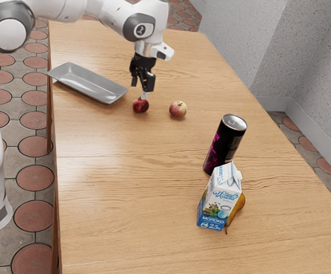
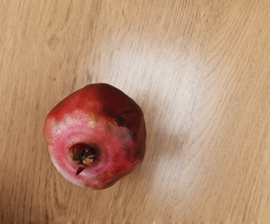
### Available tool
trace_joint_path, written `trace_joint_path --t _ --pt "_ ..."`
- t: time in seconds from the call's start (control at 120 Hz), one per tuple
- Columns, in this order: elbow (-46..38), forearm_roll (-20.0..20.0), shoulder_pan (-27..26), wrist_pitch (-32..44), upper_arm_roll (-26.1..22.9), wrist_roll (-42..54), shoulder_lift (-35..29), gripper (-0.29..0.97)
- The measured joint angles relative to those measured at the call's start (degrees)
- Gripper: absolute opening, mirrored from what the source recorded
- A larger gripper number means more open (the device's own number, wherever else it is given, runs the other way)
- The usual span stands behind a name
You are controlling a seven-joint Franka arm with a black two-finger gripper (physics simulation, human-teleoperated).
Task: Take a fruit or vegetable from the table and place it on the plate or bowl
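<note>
The end effector [image 1: 142, 87] hangs open, gripping nothing, just above a red pomegranate [image 1: 140, 105] lying on the wooden desk [image 1: 125, 188]; in the wrist view the pomegranate [image 2: 95, 135] lies alone on bare wood. An apple [image 1: 178, 109] sits near it, toward the exterior view's right. The grey plate [image 1: 87, 82] lies near the pomegranate on its other side. Well apart stand a dark can [image 1: 225, 144] and a milk carton [image 1: 219, 196], a pear [image 1: 237, 206] touching the carton.

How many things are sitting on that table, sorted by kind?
Fruit: 3 (pomegranate, apple, pear)
Drink containers: 2 (can, milk carton)
Trays: 1 (grey tray)
Total: 6
</note>
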Motion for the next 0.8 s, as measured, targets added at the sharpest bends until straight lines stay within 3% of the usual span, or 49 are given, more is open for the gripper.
trace_joint_path --t 0.367,0.8 --pt "1.66 0.17 1.54 0.06 2.30 0.74 1.50 0.68" --pt "6.29 -0.19 2.91 0.30 1.66 1.95 6.40 0.68"
